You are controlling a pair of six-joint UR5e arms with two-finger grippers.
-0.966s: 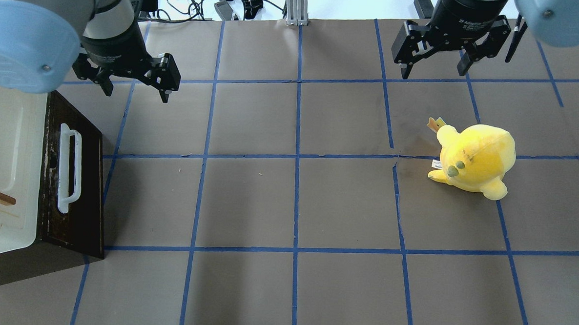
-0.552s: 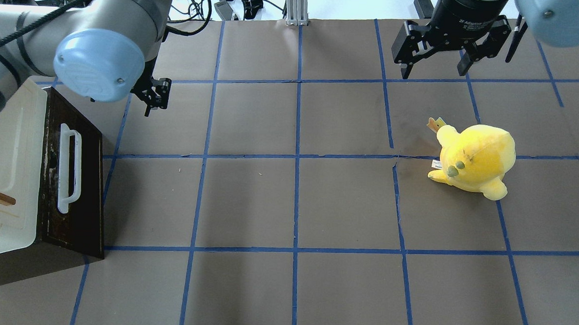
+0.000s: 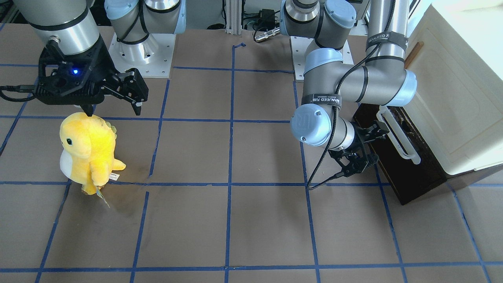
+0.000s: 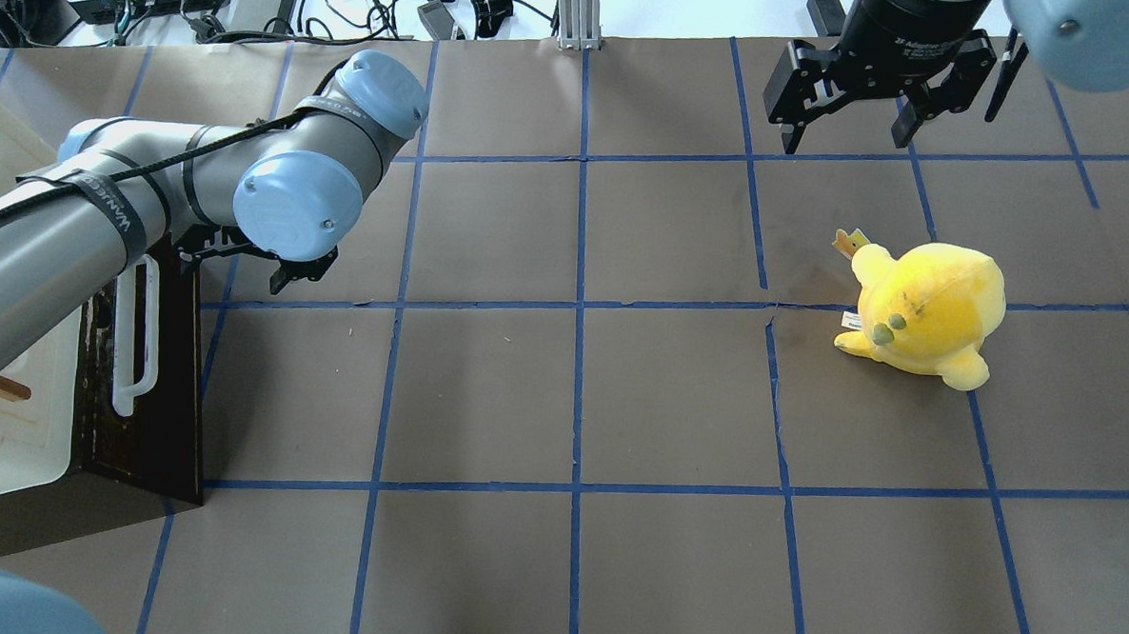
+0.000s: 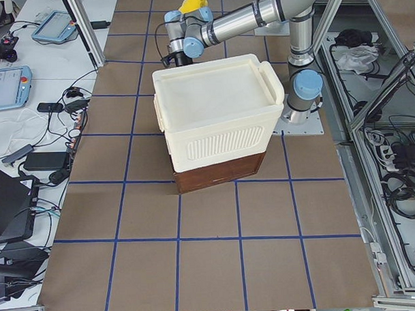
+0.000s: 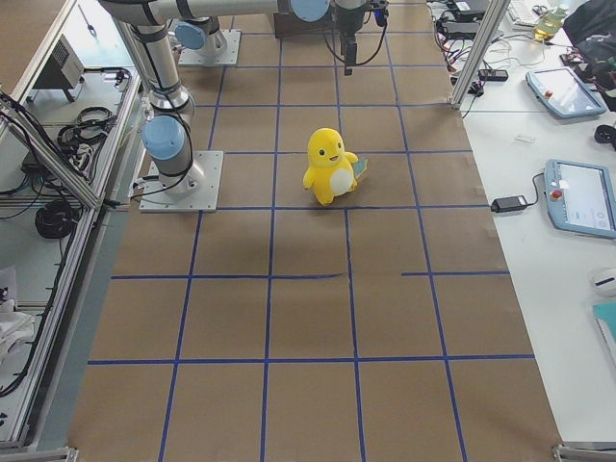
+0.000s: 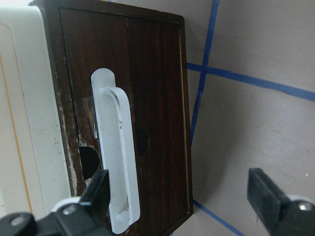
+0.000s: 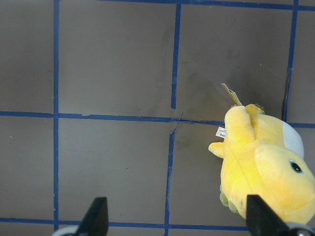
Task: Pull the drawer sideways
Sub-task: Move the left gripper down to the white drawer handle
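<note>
The drawer [image 4: 155, 413] has a dark brown front and a long white bar handle [image 4: 135, 341]; it sits shut at the base of a cream cabinet [image 4: 7, 426] at the table's left. It also shows in the front-facing view [image 3: 412, 173] and the left wrist view [image 7: 152, 88]. My left gripper [image 3: 372, 148] is open and empty, facing the drawer front by one end of the handle [image 7: 115, 147]. One fingertip [image 7: 96, 189] is next to that end. My right gripper [image 4: 844, 137] is open and empty, hovering at the far right.
A yellow plush toy [image 4: 927, 309] stands on the brown paper under and in front of the right gripper, also in the right wrist view [image 8: 261, 167]. The left arm's elbow [image 4: 298, 201] hangs over the table beside the cabinet. Blue tape lines grid the table.
My left arm has swung down and turned its wrist, bringing the open gripper from the far side of the cabinet to the drawer's handle. The right arm and the plush have not moved.
</note>
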